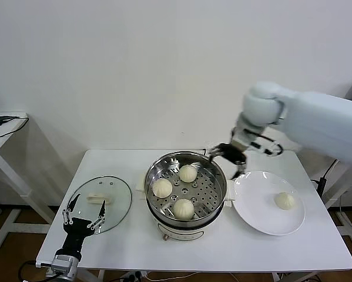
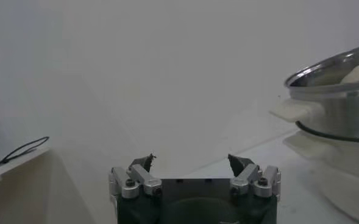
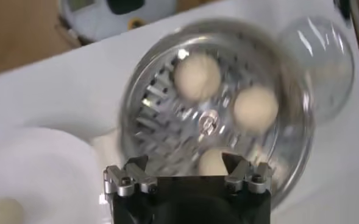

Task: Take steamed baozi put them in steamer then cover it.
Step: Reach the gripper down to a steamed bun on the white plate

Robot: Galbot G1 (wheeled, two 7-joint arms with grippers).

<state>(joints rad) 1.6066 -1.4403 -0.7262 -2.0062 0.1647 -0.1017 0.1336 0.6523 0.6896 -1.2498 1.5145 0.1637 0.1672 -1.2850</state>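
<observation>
Right gripper (image 1: 230, 160) hangs over the far right rim of the steamer (image 1: 218, 201), jaws spread, holding nothing. Three steamed baozi (image 1: 188, 173) sit on the perforated tray below and to its left; a fourth bun (image 1: 285, 200) lies on the white plate (image 1: 252, 208), right of the steamer and nearer the robot than the gripper. Right arm reaches in from the right, wrist bent downward. Left gripper (image 1: 84, 212) rests over the near edge of the cover (image 1: 120, 197), fingers apart, empty. Cover lies flat on the table (image 1: 234, 249), left of the steamer.
</observation>
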